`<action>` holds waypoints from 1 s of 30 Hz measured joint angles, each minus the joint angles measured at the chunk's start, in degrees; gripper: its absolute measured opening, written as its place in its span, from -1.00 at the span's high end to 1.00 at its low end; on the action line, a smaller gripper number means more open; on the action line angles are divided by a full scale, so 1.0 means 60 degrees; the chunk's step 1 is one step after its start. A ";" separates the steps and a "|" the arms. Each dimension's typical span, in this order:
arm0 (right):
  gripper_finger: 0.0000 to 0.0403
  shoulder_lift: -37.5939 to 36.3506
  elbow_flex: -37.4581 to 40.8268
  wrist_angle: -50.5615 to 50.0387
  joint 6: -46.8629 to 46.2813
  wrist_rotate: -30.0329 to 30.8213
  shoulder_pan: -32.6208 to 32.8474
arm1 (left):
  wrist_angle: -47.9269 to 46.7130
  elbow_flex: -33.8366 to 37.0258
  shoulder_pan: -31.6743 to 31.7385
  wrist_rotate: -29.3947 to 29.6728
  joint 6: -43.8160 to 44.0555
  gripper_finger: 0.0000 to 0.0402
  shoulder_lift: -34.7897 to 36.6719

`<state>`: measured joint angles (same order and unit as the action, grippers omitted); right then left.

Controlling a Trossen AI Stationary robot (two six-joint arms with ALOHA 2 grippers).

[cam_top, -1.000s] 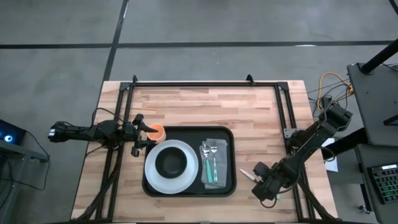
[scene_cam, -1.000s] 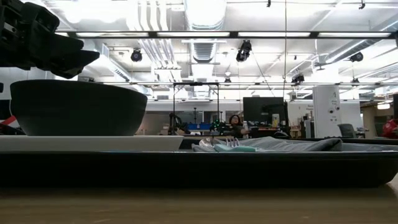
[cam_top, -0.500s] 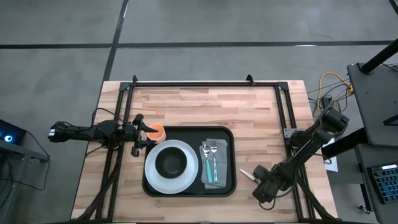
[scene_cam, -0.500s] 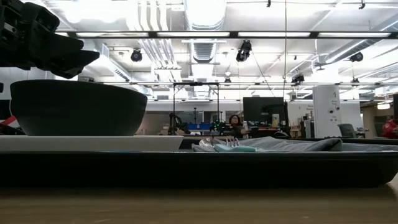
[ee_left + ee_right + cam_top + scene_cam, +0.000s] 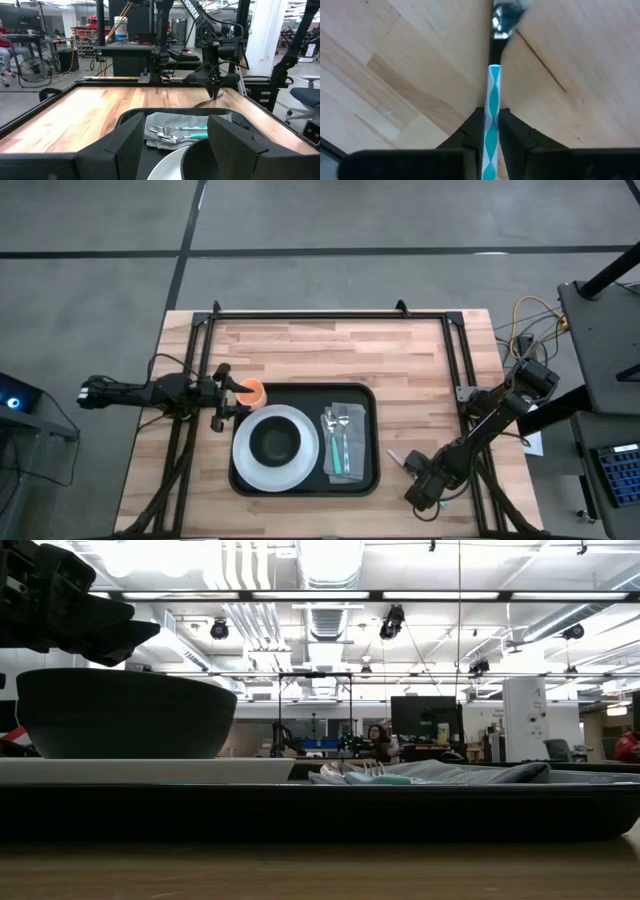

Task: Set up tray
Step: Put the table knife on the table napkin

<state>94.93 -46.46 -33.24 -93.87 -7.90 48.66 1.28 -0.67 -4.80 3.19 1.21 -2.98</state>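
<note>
The black tray (image 5: 370,405) lies mid-table. On it stand a white plate (image 5: 300,470) carrying a black bowl (image 5: 275,442), and a grey napkin (image 5: 358,430) with a fork and spoon (image 5: 338,442) laid on top. An orange cup (image 5: 253,391) stands in the tray's far left corner. My left gripper (image 5: 228,395) hovers open just left of the cup, above the table (image 5: 70,620). My right gripper (image 5: 425,478), right of the tray, is shut on a utensil (image 5: 400,460) with a teal-and-white handle. My right gripper pinches the utensil's teal-and-white handle (image 5: 493,90) between its two fingers. The fingers point almost straight down toward the table. The metal end (image 5: 501,22) points away from the fingers, toward the tray. I cannot tell whether that end touches the wood.
A black frame (image 5: 330,313) runs along the table's far edge and down both sides. Bare wood lies between the tray and the far rail, and between the tray and the right rail. Cables (image 5: 525,320) and equipment stand off the table's right side.
My right arm has shifted a little toward the table's near edge, its gripper now closed further on the utensil.
</note>
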 joint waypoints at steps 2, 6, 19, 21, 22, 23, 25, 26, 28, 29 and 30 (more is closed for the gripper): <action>0.86 -0.0062 0.0012 0.0006 -0.0222 -0.0011 0.0000 | 0.0000 0.0000 0.0001 -0.0001 0.0000 0.01 0.0000; 0.91 -0.0203 0.0023 -0.0012 -0.0657 0.0051 0.0007 | -0.0001 0.0000 0.0001 0.0002 0.0000 0.01 0.0000; 0.93 -0.0450 -0.0043 -0.0800 -0.3424 0.0088 0.0022 | 0.0000 0.0004 0.0001 -0.0001 -0.0003 0.01 0.0000; 0.93 -0.0450 -0.0231 -0.1195 -0.3670 0.0180 0.0017 | 0.0000 0.0000 -0.0002 -0.0001 0.0000 0.02 0.0000; 0.93 -0.0450 -0.0355 -0.1358 -0.3807 0.0264 0.0003 | 0.0000 0.0003 0.0001 0.0001 0.0000 0.01 0.0000; 0.93 -0.0455 -0.0490 -0.1510 -0.3938 0.0297 -0.0028 | 0.0000 0.0000 0.0001 0.0002 0.0000 0.01 0.0000; 0.93 -0.0469 -0.0764 -0.1838 -0.4190 0.0321 -0.0101 | 0.0000 0.0003 -0.0001 0.0002 -0.0003 0.01 0.0000; 0.93 -0.0472 -0.0916 -0.1960 -0.4283 0.0317 -0.0154 | 0.0000 0.0003 0.0001 0.0002 -0.0004 0.01 0.0000; 0.93 -0.0472 -0.1205 -0.2176 -0.4397 0.0348 -0.0257 | 0.0000 0.0003 0.0001 0.0002 0.0000 0.01 0.0000; 0.93 -0.0478 -0.1332 -0.2299 -0.4463 0.0374 -0.0322 | 0.0000 0.0000 0.0001 -0.0001 -0.0004 0.01 0.0000; 0.93 -0.0479 -0.1450 -0.2421 -0.4538 0.0438 -0.0387 | 0.0000 0.0003 -0.0002 0.0002 0.0000 0.01 0.0000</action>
<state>92.05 -55.16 -47.76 -121.09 -5.27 46.34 1.28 -0.65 -4.82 3.20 1.21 -2.98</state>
